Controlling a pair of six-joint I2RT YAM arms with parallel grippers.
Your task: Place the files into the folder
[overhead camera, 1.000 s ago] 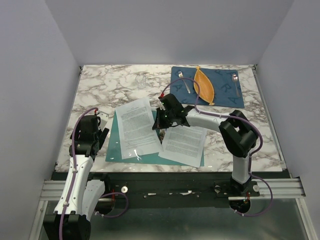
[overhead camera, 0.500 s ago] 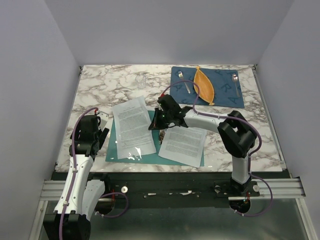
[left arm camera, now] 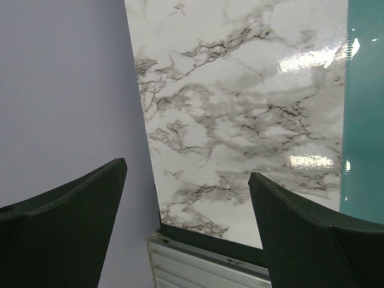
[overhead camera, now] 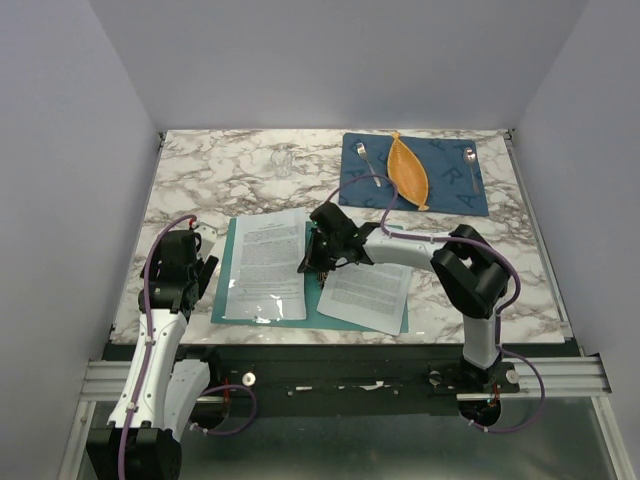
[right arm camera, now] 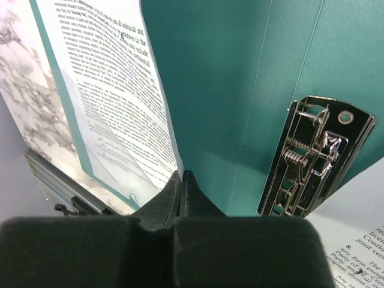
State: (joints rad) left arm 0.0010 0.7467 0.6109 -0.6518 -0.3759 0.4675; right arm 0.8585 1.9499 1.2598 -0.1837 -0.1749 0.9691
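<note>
The teal folder [overhead camera: 318,300] lies open at the table's front centre. One file sheet [overhead camera: 265,265] lies on its left half, another sheet [overhead camera: 368,292] on its right half. My right gripper [overhead camera: 309,264] is over the fold, shut on the right edge of the left sheet [right arm camera: 111,78], which runs down between the closed jaws [right arm camera: 182,174]. The folder's metal clip [right arm camera: 315,156] lies just to the right on the teal inside [right arm camera: 228,90]. My left gripper [overhead camera: 198,270] is open and empty [left arm camera: 187,170] over bare marble left of the folder's edge [left arm camera: 366,120].
A dark blue placemat [overhead camera: 447,188] at the back right holds an orange leaf-shaped dish [overhead camera: 408,172] and a fork and a spoon. A clear glass [overhead camera: 284,160] stands at the back centre. The table's left edge and metal rail [left arm camera: 198,258] are near my left gripper.
My right gripper has moved left and nearer, dragging the left sheet with it. The sheet has turned from tilted to lying squarely on the folder's left half. The left arm has not moved.
</note>
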